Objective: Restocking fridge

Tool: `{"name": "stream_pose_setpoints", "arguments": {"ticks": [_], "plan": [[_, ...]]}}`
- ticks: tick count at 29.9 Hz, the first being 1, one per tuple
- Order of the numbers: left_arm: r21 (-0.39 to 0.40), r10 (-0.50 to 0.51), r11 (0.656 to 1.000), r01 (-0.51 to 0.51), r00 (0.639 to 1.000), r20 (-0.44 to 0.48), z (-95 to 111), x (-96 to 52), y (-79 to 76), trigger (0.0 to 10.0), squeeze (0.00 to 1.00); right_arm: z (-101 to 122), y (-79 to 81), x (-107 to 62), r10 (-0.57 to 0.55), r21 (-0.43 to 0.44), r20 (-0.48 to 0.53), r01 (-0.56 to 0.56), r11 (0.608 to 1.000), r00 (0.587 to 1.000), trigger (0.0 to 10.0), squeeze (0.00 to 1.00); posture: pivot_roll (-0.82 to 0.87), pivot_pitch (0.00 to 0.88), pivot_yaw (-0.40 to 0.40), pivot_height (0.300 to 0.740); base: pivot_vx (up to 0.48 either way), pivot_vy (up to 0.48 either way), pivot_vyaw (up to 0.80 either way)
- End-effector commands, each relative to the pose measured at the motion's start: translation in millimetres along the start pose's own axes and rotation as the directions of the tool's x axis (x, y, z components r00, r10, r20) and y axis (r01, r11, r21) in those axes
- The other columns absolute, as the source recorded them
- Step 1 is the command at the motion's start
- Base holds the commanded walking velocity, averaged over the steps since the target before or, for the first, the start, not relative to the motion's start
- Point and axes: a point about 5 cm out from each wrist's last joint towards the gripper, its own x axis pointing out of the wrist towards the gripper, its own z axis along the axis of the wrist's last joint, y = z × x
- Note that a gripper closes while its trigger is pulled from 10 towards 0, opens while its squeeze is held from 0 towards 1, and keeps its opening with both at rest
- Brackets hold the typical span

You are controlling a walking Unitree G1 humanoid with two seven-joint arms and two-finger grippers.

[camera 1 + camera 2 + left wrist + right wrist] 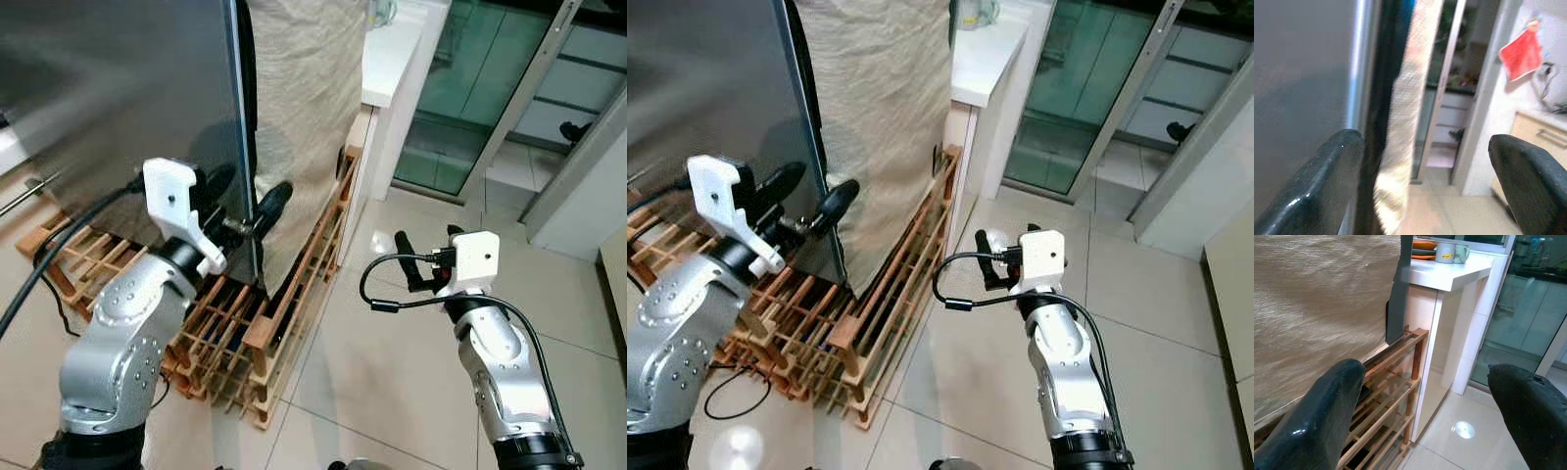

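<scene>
The fridge's grey steel door [118,88] fills the upper left, its dark right edge [241,117] running down toward the floor. My left gripper [245,196] is open at that edge, about mid-height. In the left wrist view one black finger [1327,181] lies in front of the door face and the other finger [1528,181] is out past the edge, so the edge sits between them. My right gripper [426,250] hangs open over the tiled floor to the right, holding nothing. A beige cloth [304,108] hangs just behind the door edge.
A low wooden slatted rack [294,294] lies on the floor under the door and cloth. A white counter [392,49] with mugs [1447,252] stands behind it, with a glass sliding door [470,88] further right. A black cable [59,255] trails from my left arm.
</scene>
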Motion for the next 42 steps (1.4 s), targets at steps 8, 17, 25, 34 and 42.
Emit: {"name": "stream_pose_setpoints", "arguments": {"ticks": [8,17,25,34,42], "plan": [[0.097,0.189,0.978,-0.184,0.981,-0.04,-3.4,14.8,17.9,10.0,0.0,-5.0,-0.5,-1.3,0.004,-0.009,-0.012,-0.005,1.0,1.0,10.0,0.0,-0.03,0.0,-0.055,0.74,0.0,0.0,0.0],[0.096,0.202,0.976,-0.197,0.978,-0.048,-3.6,16.3,18.2,10.0,0.0,-5.1,-0.1,-1.3,0.006,-0.009,-0.011,-0.006,1.0,1.0,10.0,0.0,-0.04,0.0,-0.051,0.74,0.0,0.0,0.0],[0.06,0.103,0.993,-0.101,0.994,-0.032,0.5,13.0,3.4,10.0,0.0,-6.8,-0.3,-2.2,0.006,-0.008,-0.015,-0.006,1.0,1.0,10.0,0.0,-0.03,0.0,-0.051,0.74,0.0,0.0,0.0],[0.02,0.025,0.999,-0.025,0.999,-0.039,-2.2,17.0,-12.3,10.0,0.0,-7.3,3.7,0.4,0.018,-0.004,-0.016,-0.018,1.0,1.0,10.0,0.0,-0.03,0.0,-0.053,0.74,0.0,0.0,0.0],[0.001,0.059,0.998,-0.059,0.995,-0.078,-18.2,30.5,-10.8,10.0,0.0,-6.1,5.4,1.9,0.022,-0.003,-0.01,-0.022,1.0,1.0,10.0,0.0,-0.04,0.0,-0.047,0.74,0.0,0.0,0.0]]}}
